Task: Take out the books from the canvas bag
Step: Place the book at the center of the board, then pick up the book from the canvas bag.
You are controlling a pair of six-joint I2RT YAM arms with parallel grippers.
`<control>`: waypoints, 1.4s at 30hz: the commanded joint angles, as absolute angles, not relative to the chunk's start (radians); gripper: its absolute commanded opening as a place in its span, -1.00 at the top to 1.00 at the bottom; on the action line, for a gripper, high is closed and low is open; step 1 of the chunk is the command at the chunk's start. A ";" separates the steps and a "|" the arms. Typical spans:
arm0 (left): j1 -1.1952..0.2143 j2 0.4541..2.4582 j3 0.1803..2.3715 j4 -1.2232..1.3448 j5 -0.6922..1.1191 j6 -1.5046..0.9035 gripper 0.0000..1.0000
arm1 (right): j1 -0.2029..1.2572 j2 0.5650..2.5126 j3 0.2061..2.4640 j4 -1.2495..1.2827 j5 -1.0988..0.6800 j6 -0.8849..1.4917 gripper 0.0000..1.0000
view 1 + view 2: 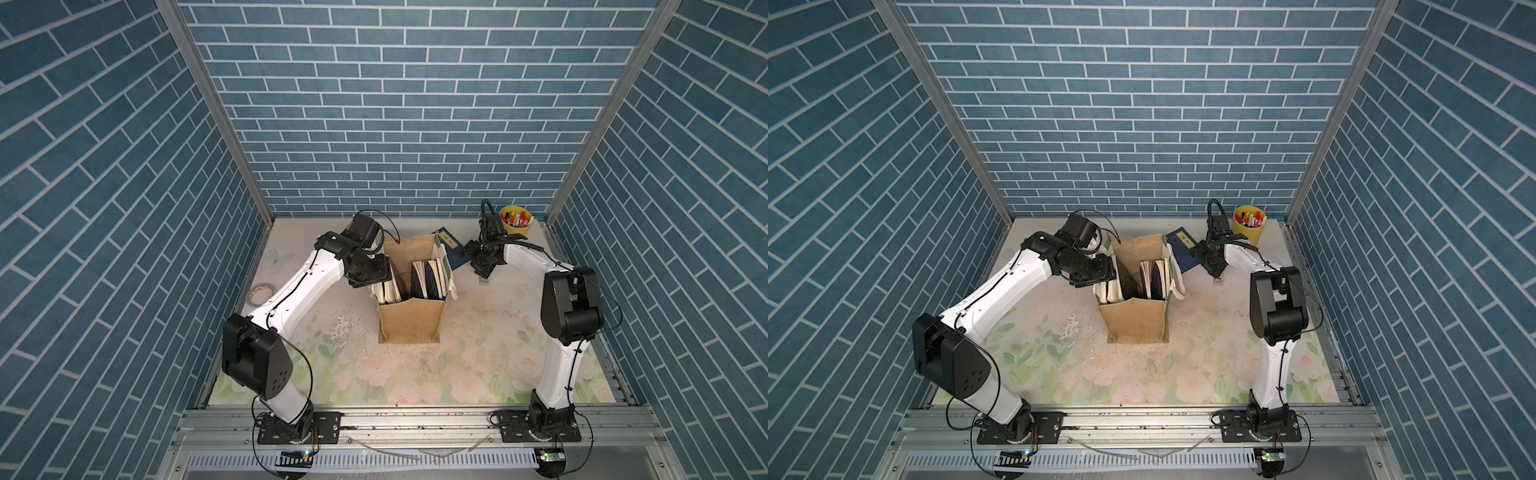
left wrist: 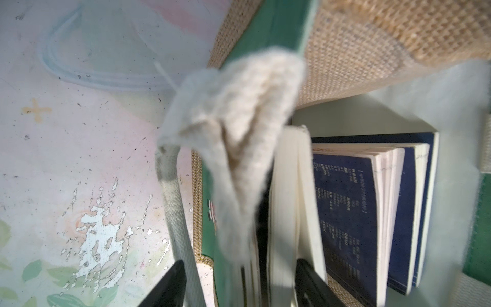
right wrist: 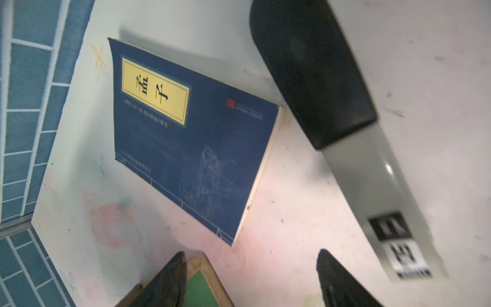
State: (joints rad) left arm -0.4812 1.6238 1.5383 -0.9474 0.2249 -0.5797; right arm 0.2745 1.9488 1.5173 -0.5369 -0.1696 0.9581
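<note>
We find one navy book [image 3: 191, 143] out, lying flat on the table [image 1: 478, 353] beside the canvas bag [image 1: 411, 324]. The other books [image 1: 428, 282] stand inside, yet to be removed. The right gripper [image 3: 251, 252] hangs open and empty over the table. The left gripper [image 2: 240, 261] straddles the bag's wall and some pages; we cannot tell whether it clamps.

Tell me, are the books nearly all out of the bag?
Not yet. Done: one navy book lies flat on the table beside the canvas bag, with the open, empty right gripper near it. In hand: the left gripper straddles the bag's wall and a book's pages. Left: several books still stand inside.
</note>
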 commanded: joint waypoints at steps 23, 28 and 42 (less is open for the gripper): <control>-0.489 1.637 1.557 -0.923 0.236 -0.617 -0.29 | 0.640 1.919 2.298 -1.356 -0.154 0.478 -0.25; -0.489 1.632 1.548 -0.931 0.226 -0.617 -0.29 | 0.684 1.975 2.301 -1.370 -0.165 0.446 -0.25; -0.487 1.566 1.524 -0.951 0.187 -0.620 -0.80 | 0.732 2.011 2.149 -1.280 -0.176 0.420 -0.24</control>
State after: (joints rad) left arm -0.4824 1.6119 1.5307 -0.9295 0.2100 -0.6258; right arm 0.7258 1.9957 2.1639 -1.2957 -0.1722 0.4576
